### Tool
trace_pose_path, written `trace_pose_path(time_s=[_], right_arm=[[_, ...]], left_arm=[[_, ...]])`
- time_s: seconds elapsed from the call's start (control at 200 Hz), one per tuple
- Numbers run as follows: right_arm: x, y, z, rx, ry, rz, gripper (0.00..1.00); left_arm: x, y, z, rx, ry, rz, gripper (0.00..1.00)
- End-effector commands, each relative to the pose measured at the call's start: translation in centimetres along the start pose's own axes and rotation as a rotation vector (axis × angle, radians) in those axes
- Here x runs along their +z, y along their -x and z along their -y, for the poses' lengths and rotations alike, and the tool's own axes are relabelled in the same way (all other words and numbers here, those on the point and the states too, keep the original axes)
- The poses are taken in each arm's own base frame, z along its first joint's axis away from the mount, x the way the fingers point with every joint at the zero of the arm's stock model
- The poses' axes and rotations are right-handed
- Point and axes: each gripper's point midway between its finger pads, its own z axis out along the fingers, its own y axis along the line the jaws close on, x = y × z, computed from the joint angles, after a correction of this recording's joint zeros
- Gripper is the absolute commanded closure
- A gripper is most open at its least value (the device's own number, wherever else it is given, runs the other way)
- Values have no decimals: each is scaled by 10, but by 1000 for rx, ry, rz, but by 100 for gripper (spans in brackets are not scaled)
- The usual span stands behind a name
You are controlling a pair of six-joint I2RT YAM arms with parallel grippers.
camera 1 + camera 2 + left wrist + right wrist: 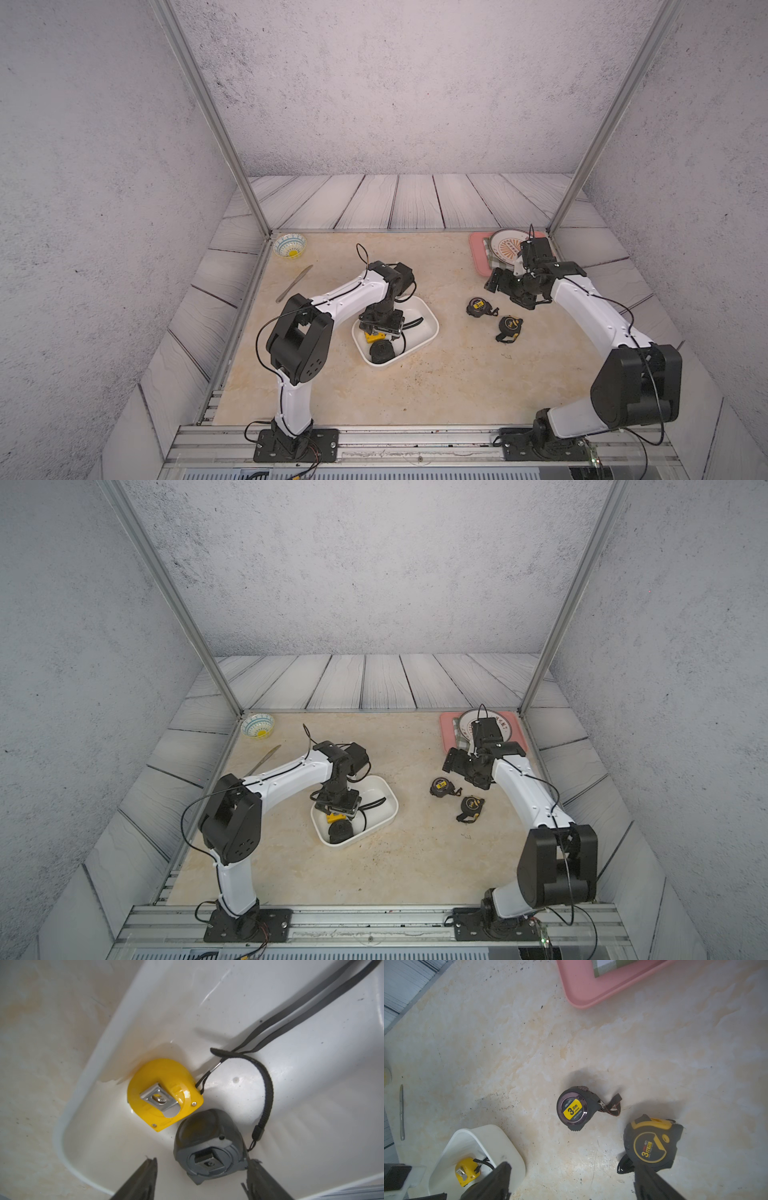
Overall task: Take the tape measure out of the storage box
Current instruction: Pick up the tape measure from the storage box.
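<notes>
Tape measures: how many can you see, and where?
4. In the storage box: yellow tape measure, grey tape measure. On the table: round black tape measure, black-and-yellow tape measure. The left arm may hide more.

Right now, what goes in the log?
left gripper: open over grey tape measure | storage box: yellow tape measure inside | right gripper: open, empty
</notes>
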Motion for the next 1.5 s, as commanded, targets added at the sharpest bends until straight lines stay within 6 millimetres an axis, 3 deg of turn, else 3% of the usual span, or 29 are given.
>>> trace_pose_path(time_s=[0.0, 0.505, 1.081, 1.496], right_arm=[[2, 0, -4, -14, 12, -14, 6], [0, -19, -10, 12, 70, -70, 6], [-4, -29, -17, -1, 116, -101, 4], [1, -31, -20, -1, 127, -130, 4]], left_arm=[[3, -9, -5, -28, 45, -48, 25], [20, -5, 18, -162, 36, -72, 23], [30, -10, 12, -305, 82, -6, 16], [22, -12, 6, -428, 80, 45, 14]])
